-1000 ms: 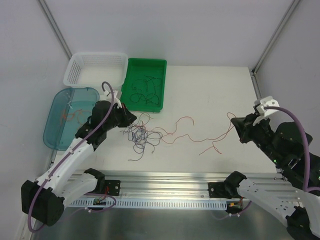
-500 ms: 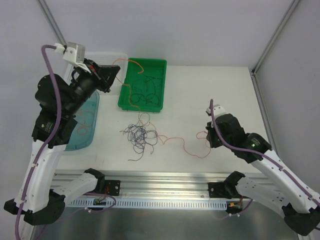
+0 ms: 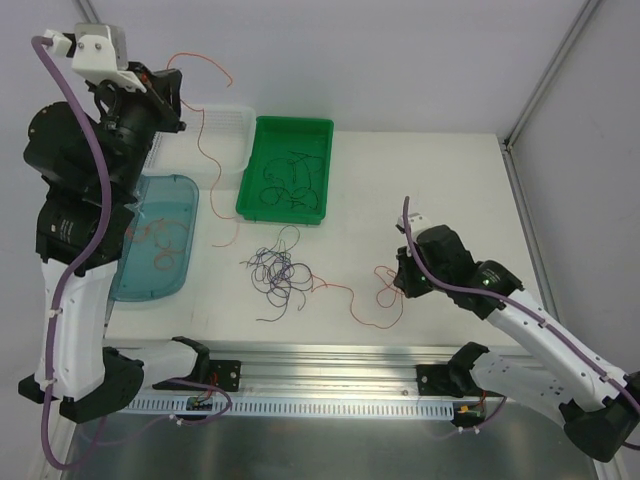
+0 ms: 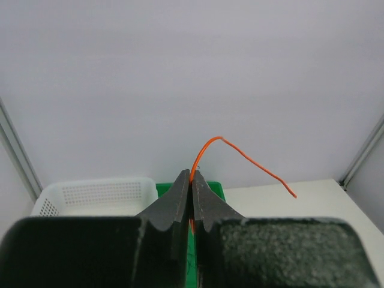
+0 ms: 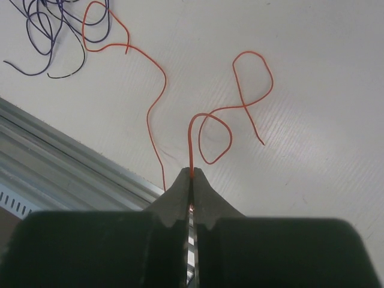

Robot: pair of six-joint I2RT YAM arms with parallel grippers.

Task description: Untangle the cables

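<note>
Cables [image 3: 280,270] sit mostly in one loose knot of hair-thin purple-blue and black loops near the front middle of the white desk [image 3: 430,190]. The left pincer [image 3: 175,92] is raised high above the back left corner. Its dark, ridged fingers [image 4: 171,204] are pressed together on a red-orange wire [image 3: 212,170]. The short end arcs up and out past the tips, and the long end hangs in a wavy line down toward the desk, left of the knot.

The right pincer [image 3: 400,272] is low over the desk to the right of the knot, likewise clamped on a thin red-orange strand [image 5: 240,108] that curls into two small loops right in front of it. Another red curve [image 5: 150,102] snakes from the knot toward that pincer and slips behind a finger; I cannot tell whether it is the same strand.

At the back, a glossy green plastic tray [image 3: 325,170] holds dark curly wires. A white perforated basket [image 3: 225,115] stands to its left, and a translucent blue tub [image 3: 185,195] with rounded corners holds a few reddish ones. A ribbed aluminium rail [image 3: 330,360] runs along the near edge.
</note>
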